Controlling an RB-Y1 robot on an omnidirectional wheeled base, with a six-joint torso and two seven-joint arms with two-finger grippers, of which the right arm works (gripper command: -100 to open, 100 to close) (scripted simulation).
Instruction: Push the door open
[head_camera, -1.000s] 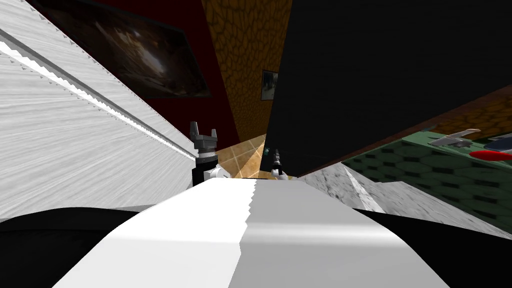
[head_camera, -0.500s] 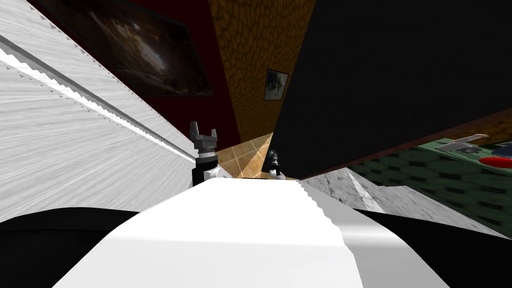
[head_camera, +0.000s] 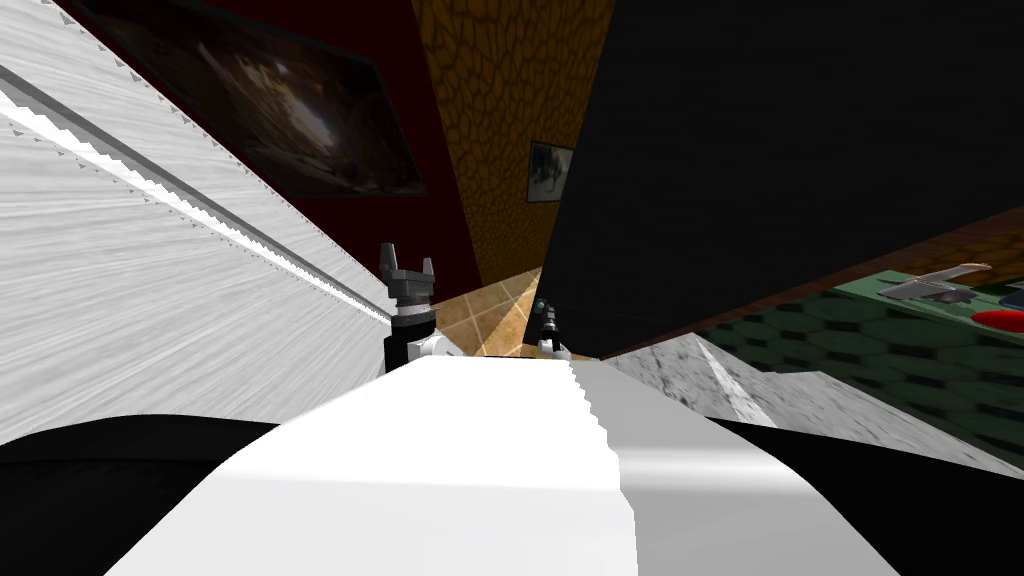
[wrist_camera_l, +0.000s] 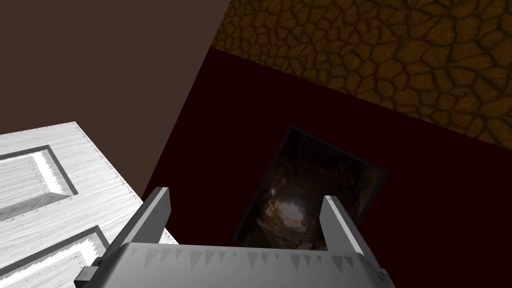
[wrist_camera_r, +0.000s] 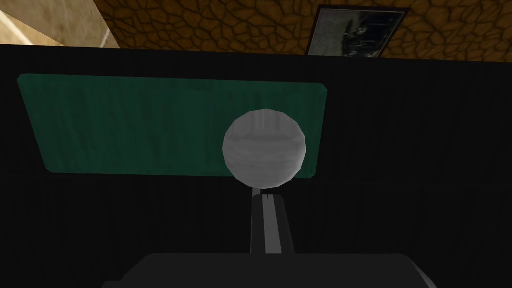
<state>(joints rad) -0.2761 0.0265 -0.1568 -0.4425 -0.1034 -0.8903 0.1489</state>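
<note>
The door (head_camera: 760, 150) is a flat black panel taking up the right half of the head view. In the right wrist view the door (wrist_camera_r: 410, 150) carries a green plate (wrist_camera_r: 125, 125) with a round grey knob (wrist_camera_r: 264, 148) on it. My right gripper (wrist_camera_r: 268, 197) is shut with nothing between its fingers, and its tips sit right at the knob; contact cannot be told. In the head view the right gripper (head_camera: 549, 322) is small at the door's near edge. My left gripper (head_camera: 408, 268) stands raised and open, and the left gripper (wrist_camera_l: 245, 215) holds nothing.
A white panelled surface (head_camera: 150, 280) runs close along my left side. Between it and the door lies a narrow strip of tan tiled floor (head_camera: 495, 315). A green hexagon-patterned top (head_camera: 880, 350) with a red object (head_camera: 1000, 318) is at the right.
My right gripper's fingers have closed from wide open to shut in front of the knob. The head view has shifted slightly. The left arm has not moved.
</note>
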